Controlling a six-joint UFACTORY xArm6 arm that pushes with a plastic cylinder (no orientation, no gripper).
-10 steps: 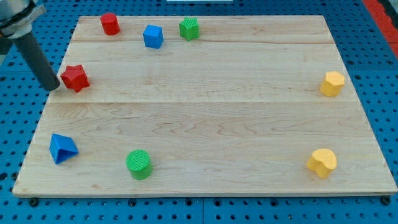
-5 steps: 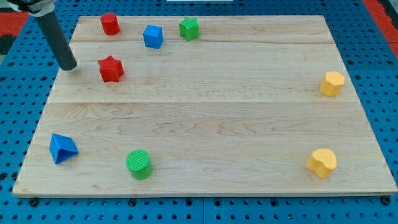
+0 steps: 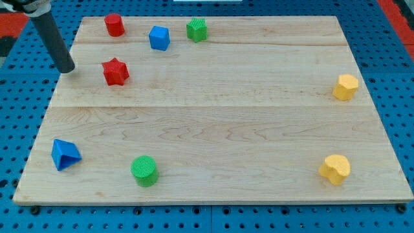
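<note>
My tip [image 3: 67,69] rests at the wooden board's left edge, in the upper left of the view. The nearest block is a red star [image 3: 115,71], a short way to the tip's right and not touching it. Further up stand a red cylinder [image 3: 114,24], a blue cube [image 3: 158,37] and a green star-like block [image 3: 196,30]. Near the bottom left lie a blue triangular block [image 3: 65,154] and a green cylinder [image 3: 144,171].
The wooden board [image 3: 220,123] lies on a blue pegboard. A yellow hexagonal block [image 3: 345,87] sits at the right edge and a yellow heart-like block [image 3: 335,169] at the lower right.
The red star slid right and slightly up from the left edge early on. My tip rose toward the view's top and has since drawn a little left, away from the star.
</note>
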